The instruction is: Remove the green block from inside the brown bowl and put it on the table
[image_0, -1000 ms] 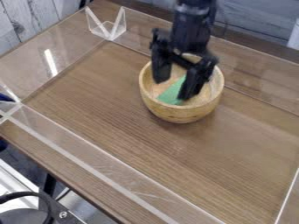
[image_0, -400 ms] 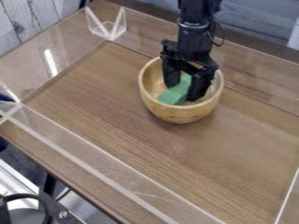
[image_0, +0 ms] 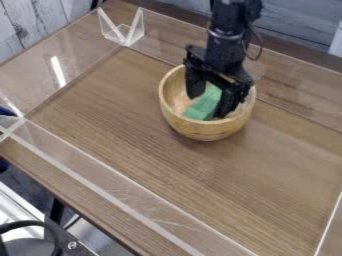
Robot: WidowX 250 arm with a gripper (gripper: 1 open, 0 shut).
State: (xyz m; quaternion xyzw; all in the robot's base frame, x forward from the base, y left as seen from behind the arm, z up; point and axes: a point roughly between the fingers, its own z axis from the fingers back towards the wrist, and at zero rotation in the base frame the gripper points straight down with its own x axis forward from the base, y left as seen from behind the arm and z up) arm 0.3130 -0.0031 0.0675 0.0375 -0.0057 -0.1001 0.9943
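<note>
The brown bowl (image_0: 183,121) stands on the table (image_0: 120,130), right of centre toward the back. Inside it lies the green block (image_0: 203,103), a bright green bar tilted against the bowl's floor. My black gripper (image_0: 215,92) points straight down into the bowl, open, with one finger on each side of the block's upper end. I cannot tell whether the fingers touch the block. The arm above it hides the bowl's far rim.
Low clear acrylic walls (image_0: 80,185) run along the table's edges. A clear angled piece (image_0: 123,26) stands at the back left corner. Bare wood-grain surface spreads in front of and left of the bowl.
The gripper has moved a little to the right and sunk slightly into the bowl, staying open. The green block and bowl have not shifted.
</note>
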